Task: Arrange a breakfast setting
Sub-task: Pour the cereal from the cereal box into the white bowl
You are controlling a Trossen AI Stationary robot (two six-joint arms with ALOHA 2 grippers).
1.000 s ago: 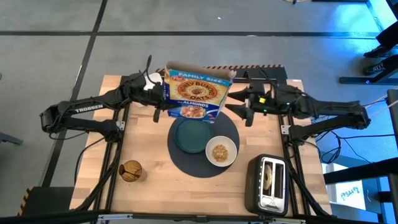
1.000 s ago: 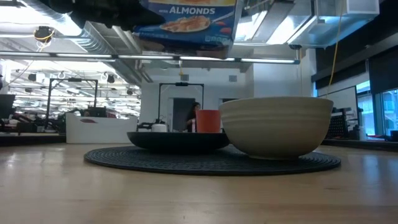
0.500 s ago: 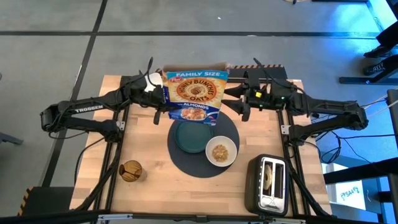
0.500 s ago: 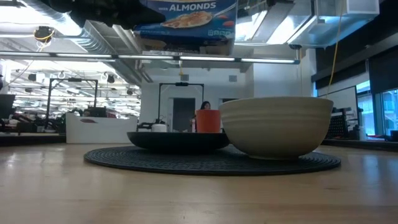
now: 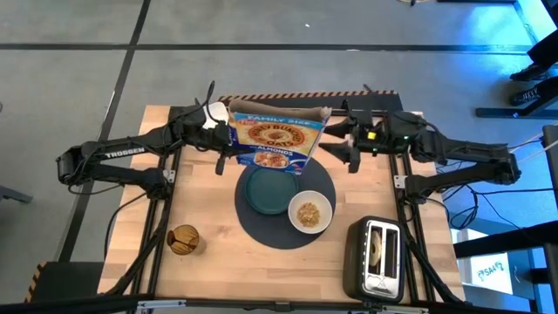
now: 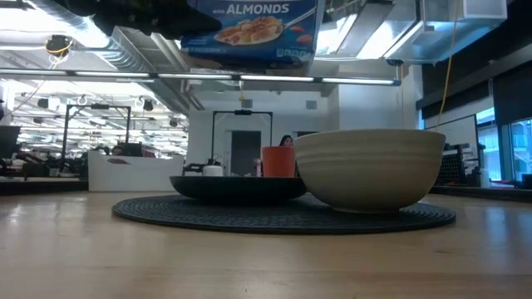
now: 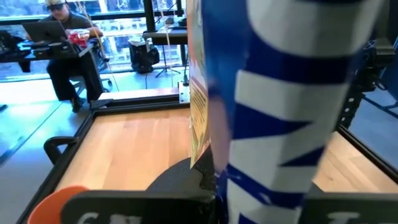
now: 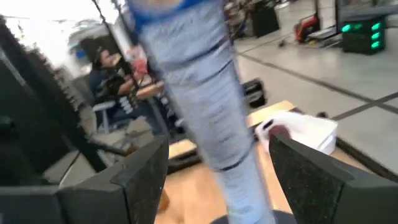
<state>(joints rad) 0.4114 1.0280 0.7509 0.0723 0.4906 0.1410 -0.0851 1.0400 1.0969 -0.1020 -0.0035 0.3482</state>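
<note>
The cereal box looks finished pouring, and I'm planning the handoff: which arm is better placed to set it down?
Left, probably. The left hand is shut on the cereal box above the teal plate. The right hand sits open beside the box, not holding it.

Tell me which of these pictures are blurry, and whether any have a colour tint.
The right wrist view is smeared by motion: the cereal box is a pale streak. The left wrist view has the box so close that it is out of focus. The high view is sharp, with blue light at its right edge. The low view is sharp on the white bowl.
</note>
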